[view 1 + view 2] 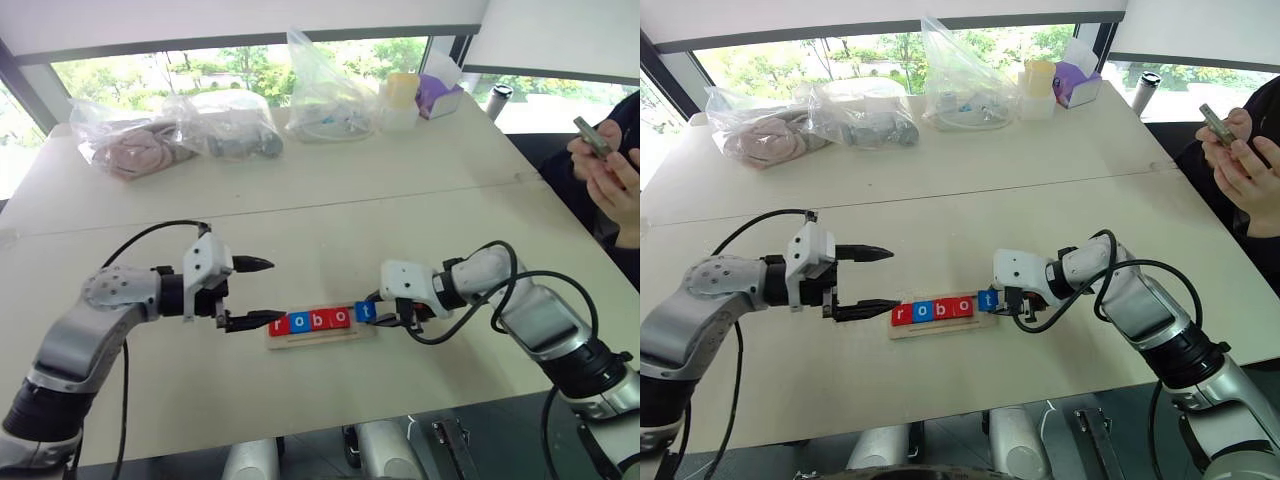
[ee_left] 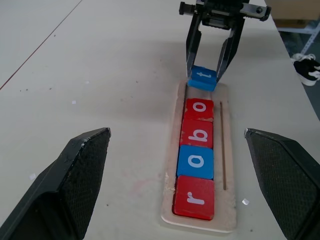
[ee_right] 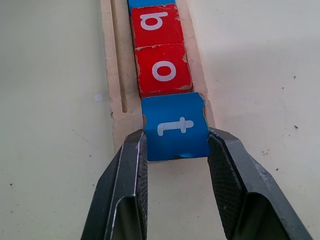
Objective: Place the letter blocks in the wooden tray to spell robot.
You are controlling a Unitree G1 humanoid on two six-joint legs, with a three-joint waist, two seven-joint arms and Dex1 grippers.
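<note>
The wooden tray (image 1: 322, 339) lies on the table in front of me. Four letter blocks sit in it in a row: red r (image 1: 279, 324), blue o (image 1: 298, 322), red b (image 1: 319, 320) and red o (image 1: 340, 318). My right gripper (image 3: 176, 150) is shut on the blue t block (image 3: 175, 125), one finger on each side. It holds the block at the tray's right end, with a small gap to the red o (image 3: 163, 70). My left gripper (image 1: 277, 291) stands open just left of the tray, with nothing between its fingers (image 2: 75, 175).
Clear plastic bags (image 1: 230, 125) of items, a yellow cup (image 1: 402, 92) and a purple box (image 1: 438, 95) line the table's far side. A person's hands holding a phone (image 1: 595, 140) are at the right edge. A seam (image 1: 330, 205) crosses the table behind the tray.
</note>
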